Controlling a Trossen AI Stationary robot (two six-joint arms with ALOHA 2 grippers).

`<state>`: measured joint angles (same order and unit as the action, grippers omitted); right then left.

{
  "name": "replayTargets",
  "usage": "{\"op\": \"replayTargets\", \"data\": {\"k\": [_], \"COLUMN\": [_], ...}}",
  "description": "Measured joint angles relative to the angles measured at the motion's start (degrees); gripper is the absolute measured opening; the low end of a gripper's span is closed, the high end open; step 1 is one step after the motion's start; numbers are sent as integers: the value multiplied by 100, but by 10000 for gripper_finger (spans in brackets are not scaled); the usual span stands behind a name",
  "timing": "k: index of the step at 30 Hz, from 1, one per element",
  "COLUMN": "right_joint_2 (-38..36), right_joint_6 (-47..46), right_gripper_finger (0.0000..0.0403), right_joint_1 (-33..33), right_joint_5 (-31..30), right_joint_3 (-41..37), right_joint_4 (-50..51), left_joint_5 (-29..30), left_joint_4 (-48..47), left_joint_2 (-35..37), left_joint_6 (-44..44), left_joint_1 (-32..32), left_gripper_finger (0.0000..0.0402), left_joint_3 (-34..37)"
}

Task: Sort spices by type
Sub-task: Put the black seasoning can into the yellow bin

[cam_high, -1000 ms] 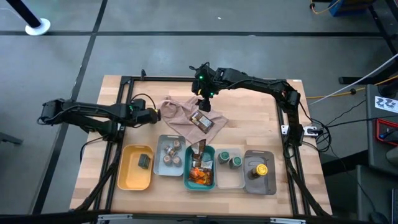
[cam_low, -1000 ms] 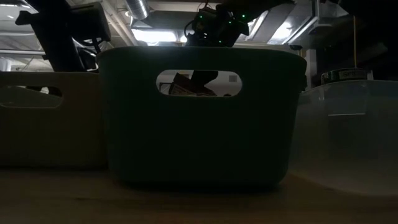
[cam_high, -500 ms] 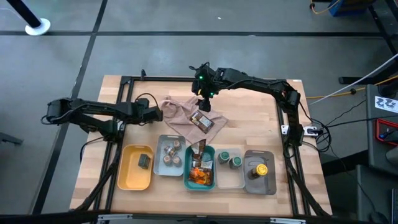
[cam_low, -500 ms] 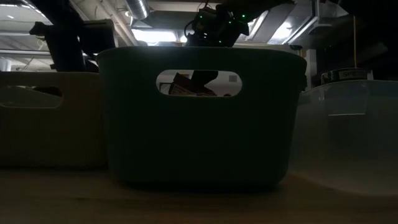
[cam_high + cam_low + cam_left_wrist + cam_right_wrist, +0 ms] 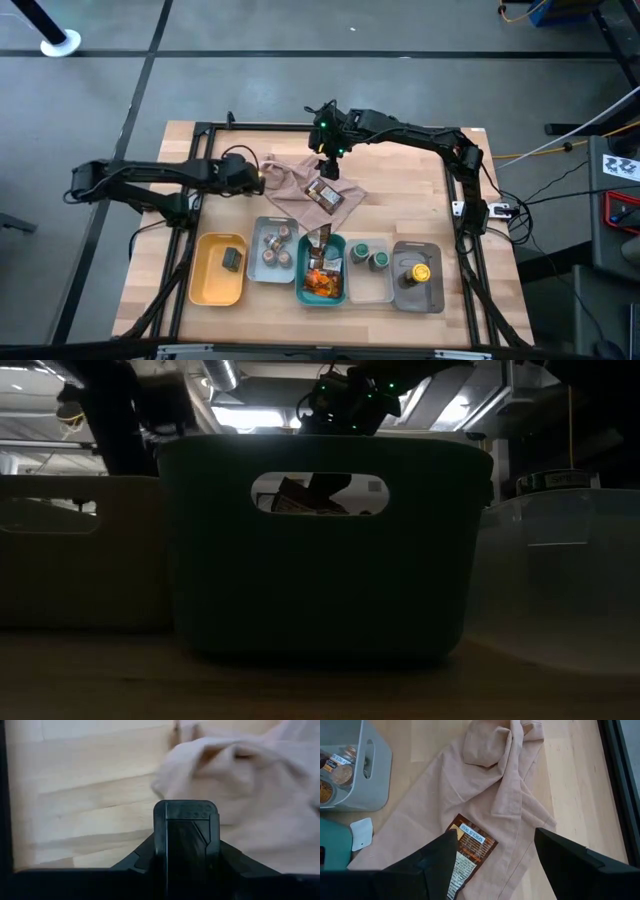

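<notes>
from above you see your left gripper at the cloth's left edge and your right gripper hovering over a spice packet lying on that cloth on the counter. your left wrist view shows its fingers closed on a dark block-like object, just at the cloth. your right wrist view shows its fingers spread wide above the packet.

low view: teal tray hides table | packet partly behind right hand fingers
</notes>
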<state>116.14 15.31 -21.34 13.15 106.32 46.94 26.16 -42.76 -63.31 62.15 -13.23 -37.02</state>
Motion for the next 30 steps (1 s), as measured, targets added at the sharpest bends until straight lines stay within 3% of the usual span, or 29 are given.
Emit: {"op": "replayTargets", "data": {"k": [5,9,17,24,30], "right_joint_2": [0,0,0,0,0], "right_joint_6": [0,0,0,-2,0], "right_gripper_finger": [264,264,264,264,264], "right_joint_1": [1,0,0,0,2], "right_joint_5": [0,0,0,0,0], "right_joint_3": [0,0,0,0,0], "right_joint_4": [69,175,303,301,295], "left_joint_5": [-587,-1106,-1684,-1843,-1842], "left_joint_4": [-904,-1783,-2629,-2619,-2722], "left_joint_2": [591,1050,1421,999,647], "left_joint_6": [-385,-47,1900,3707,4880], "left_joint_1": [152,563,2272,3951,4931], "left_gripper_finger": [106,106,106,106,106], "left_joint_3": [-717,-1355,-1791,-1781,-1778]}}
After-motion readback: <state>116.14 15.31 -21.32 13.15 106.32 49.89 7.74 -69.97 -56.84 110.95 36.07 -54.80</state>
